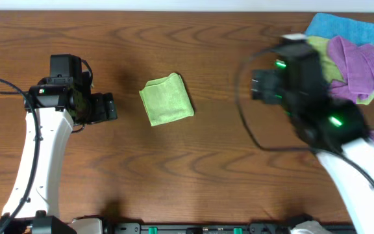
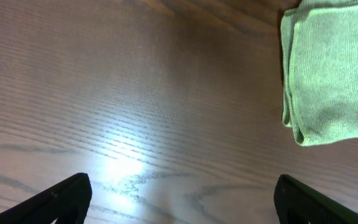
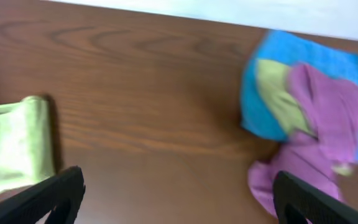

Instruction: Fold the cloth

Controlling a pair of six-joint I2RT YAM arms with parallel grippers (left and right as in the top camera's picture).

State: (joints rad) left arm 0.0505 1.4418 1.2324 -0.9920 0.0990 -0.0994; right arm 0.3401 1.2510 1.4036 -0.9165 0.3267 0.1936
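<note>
**Showing the cloth (image 1: pixel 167 99) folded, alone at the middle of the tabletop (image 1: pixel 193 169)**

Finds the lime-green square slightly left of centre in the overhead frame, folded in layers, turned a little askew to the tabletop edge. Places the left gripper (image 1: pixel 109 108) just left of it, apart and not touching, spread wide with nothing held. Confirms this in the left wrist view, with both fingertips (image 2: pixel 61 199) in the bottom corners over bare wood and the folded cloth at the upper right. Puts the right gripper (image 1: pixel 260 84), blurred, right of centre in the overhead frame, well apart from the cloth. Shows it likewise spread wide and empty in the right wrist view, with the cloth at the left edge of that frame. Notes a heap at the upper right of the overhead frame: a blue cloth (image 1: pixel 346 26) underneath, a duller yellow-green cloth (image 1: pixel 318 52) and a crumpled purple cloth (image 1: pixel 359 65) on top.
</note>
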